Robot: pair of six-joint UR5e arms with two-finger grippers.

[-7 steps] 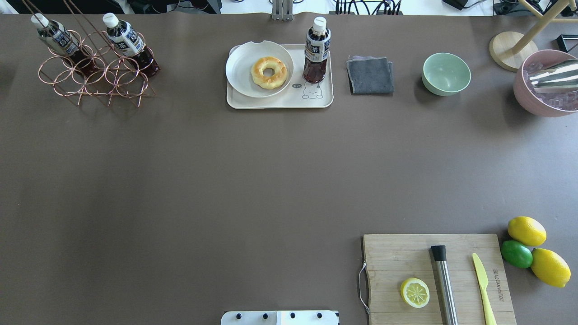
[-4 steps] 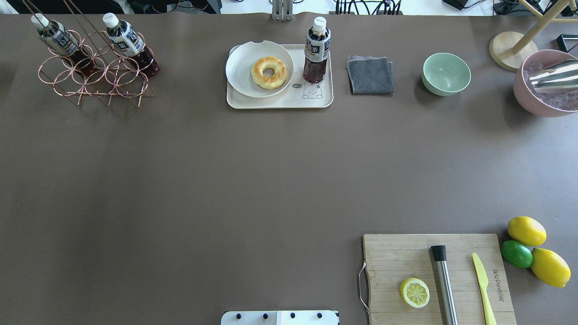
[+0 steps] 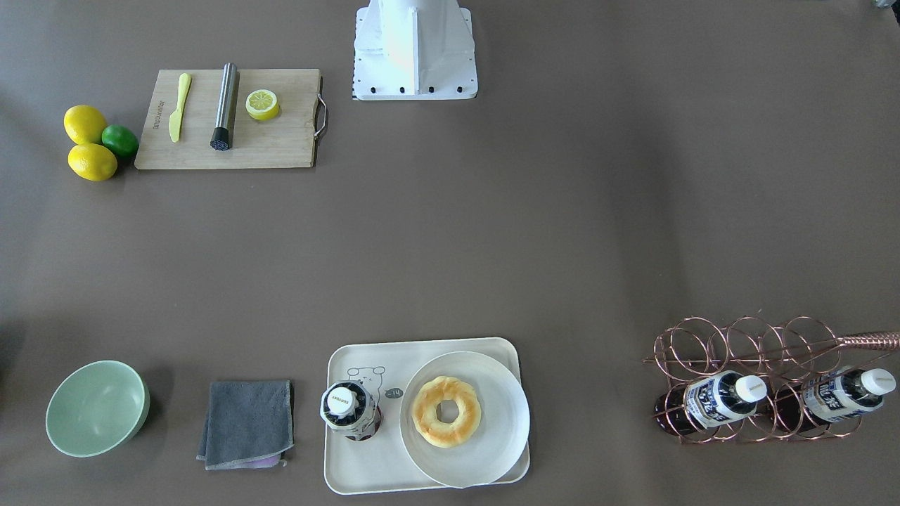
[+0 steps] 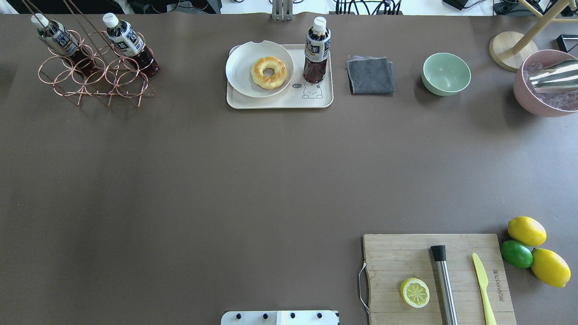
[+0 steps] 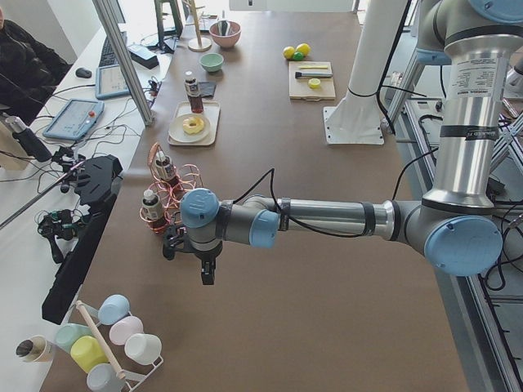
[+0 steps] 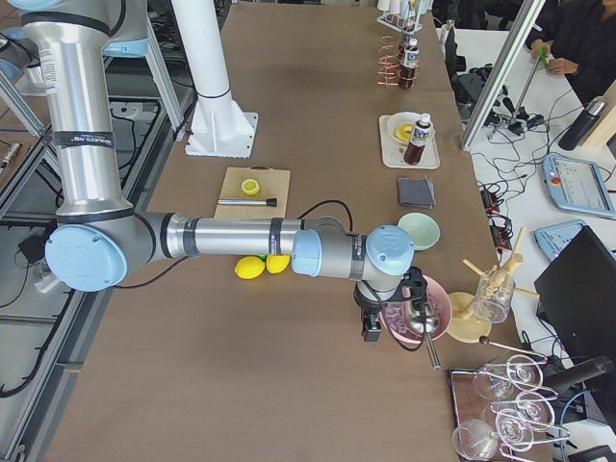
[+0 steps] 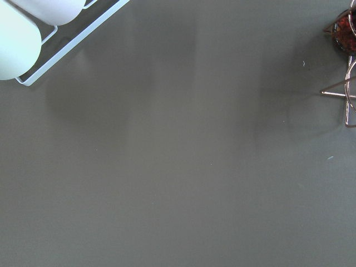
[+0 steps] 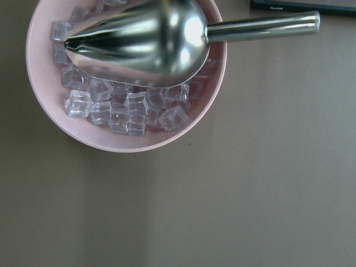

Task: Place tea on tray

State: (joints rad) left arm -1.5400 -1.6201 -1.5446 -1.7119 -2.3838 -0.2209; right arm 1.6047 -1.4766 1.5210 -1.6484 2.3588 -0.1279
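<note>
no chg in last sec: tea (image 4: 316,52) upright on tray (image 4: 277,102), i call it done. left gripper (image 5: 207,273), right gripper (image 6: 370,328) parked wide, apart or together: can't tell.

the tea (image 4: 316,49) stands on the tray (image 4: 280,102) beside the plate (image 4: 241,72).

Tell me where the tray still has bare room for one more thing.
Only the bear corner of the tray, between the tea, the plate and the robot-side rim, and the corner on the tea's other side, away from the robot. The plate with its donut crowds the rest. Beyond, the table towards the board is bare.
</note>
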